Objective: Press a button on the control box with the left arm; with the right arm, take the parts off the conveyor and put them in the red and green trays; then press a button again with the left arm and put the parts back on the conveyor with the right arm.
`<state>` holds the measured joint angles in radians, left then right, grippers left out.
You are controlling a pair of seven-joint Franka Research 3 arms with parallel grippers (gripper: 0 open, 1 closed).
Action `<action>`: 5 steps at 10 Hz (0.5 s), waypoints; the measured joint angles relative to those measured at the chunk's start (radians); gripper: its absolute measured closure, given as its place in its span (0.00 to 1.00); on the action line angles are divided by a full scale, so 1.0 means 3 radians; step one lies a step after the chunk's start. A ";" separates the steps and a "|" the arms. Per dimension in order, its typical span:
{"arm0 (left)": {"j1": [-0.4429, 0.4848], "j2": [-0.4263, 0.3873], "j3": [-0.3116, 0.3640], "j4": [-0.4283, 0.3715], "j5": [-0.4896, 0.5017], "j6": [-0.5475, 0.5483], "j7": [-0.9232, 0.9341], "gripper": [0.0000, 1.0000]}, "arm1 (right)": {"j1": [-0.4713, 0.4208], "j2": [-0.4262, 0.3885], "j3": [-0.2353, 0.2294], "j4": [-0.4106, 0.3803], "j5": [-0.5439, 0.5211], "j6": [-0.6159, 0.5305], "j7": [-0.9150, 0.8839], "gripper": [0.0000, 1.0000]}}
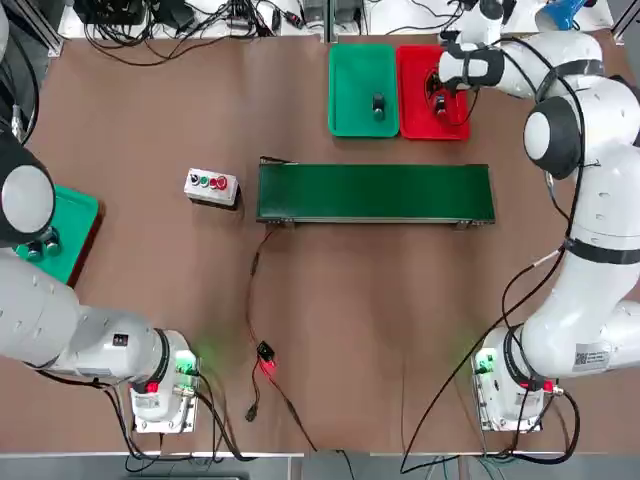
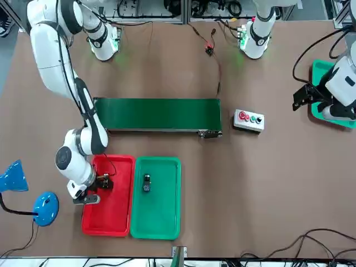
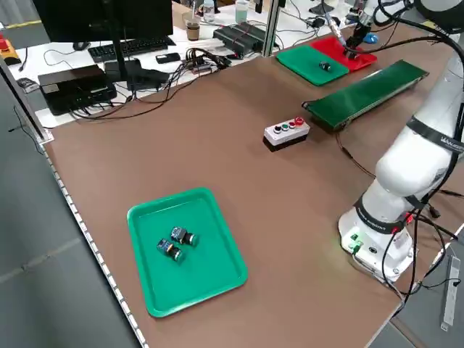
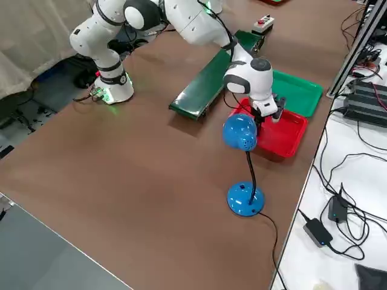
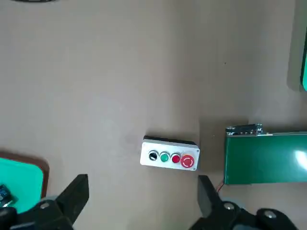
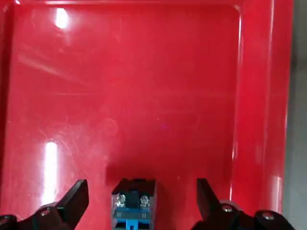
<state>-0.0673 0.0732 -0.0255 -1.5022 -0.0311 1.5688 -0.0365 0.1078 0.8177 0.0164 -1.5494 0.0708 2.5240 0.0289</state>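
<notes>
While the right gripper (image 6: 139, 203) hangs low over the red tray (image 1: 415, 115) with its fingers (image 6: 72, 201) spread wide, a small part (image 6: 133, 203) stands on the tray floor between them, touching neither, so the gripper is released and holds nothing. That tray sits at the far edge of the counter (image 1: 150, 280), touching the green tray (image 1: 350, 110) on its left in the top view, and a second dark part (image 1: 378, 105) stands alone near the middle of the green one. The conveyor (image 1: 375, 192) lies just in front of both trays, its belt bare. Off the conveyor's left end rests the control box (image 1: 211, 186), a pale box with a row of small buttons. The left gripper (image 5: 141, 201) hovers well above the counter, back from the box, its fingers parted and empty. Below the left arm (image 1: 45, 330) another green tray holds two small blue-and-dark pieces (image 3: 176, 243). A blue desk lamp (image 4: 242, 163) stands beside the red tray.
</notes>
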 joint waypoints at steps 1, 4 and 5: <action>0.0000 0.0000 0.0000 0.0003 0.0000 -0.0001 -0.0001 0.00 | 0.0006 0.0000 0.0000 -0.0017 0.0000 -0.0002 0.0000 0.04; 0.0000 0.0000 0.0001 0.0007 0.0000 -0.0001 -0.0003 0.00 | 0.0016 -0.0027 -0.0005 0.0010 -0.0004 -0.0157 0.0000 0.46; 0.0000 0.0000 0.0001 0.0007 0.0000 -0.0002 -0.0003 0.00 | 0.0017 -0.0052 -0.0004 0.0036 -0.0004 -0.0269 0.0000 0.49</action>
<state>-0.0672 0.0732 -0.0251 -1.5000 -0.0311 1.5681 -0.0373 0.1130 0.8021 0.0151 -1.5387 0.0697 2.4432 0.0289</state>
